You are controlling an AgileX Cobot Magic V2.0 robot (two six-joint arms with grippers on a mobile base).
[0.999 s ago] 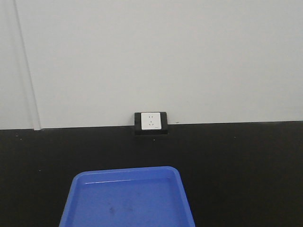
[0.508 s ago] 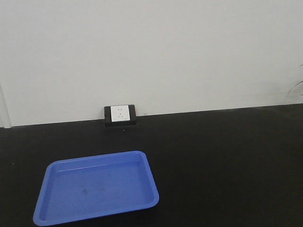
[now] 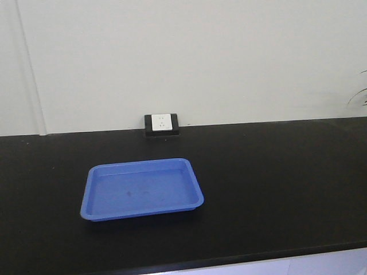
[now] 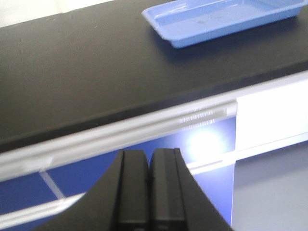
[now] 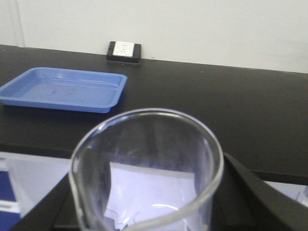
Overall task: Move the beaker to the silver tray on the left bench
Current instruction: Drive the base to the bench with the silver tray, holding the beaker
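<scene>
We judged the beaker [image 5: 147, 163] light, slick and breakable; our right gripper [image 5: 148, 204] clasped its walls, our left gripper [image 4: 148, 192] closed empty.

A socket [image 3: 161, 122] sits where the plain white wall [image 3: 200, 57] meets the matte black worktop [image 3: 275, 189]. Left of the socket, a vertical seam [image 3: 31, 69] runs down the wall. Far to its right, thin leaves [image 3: 360, 96] show. Under the worktop's pale front edge [image 4: 120, 127] are blue panels [image 4: 91, 175].
</scene>
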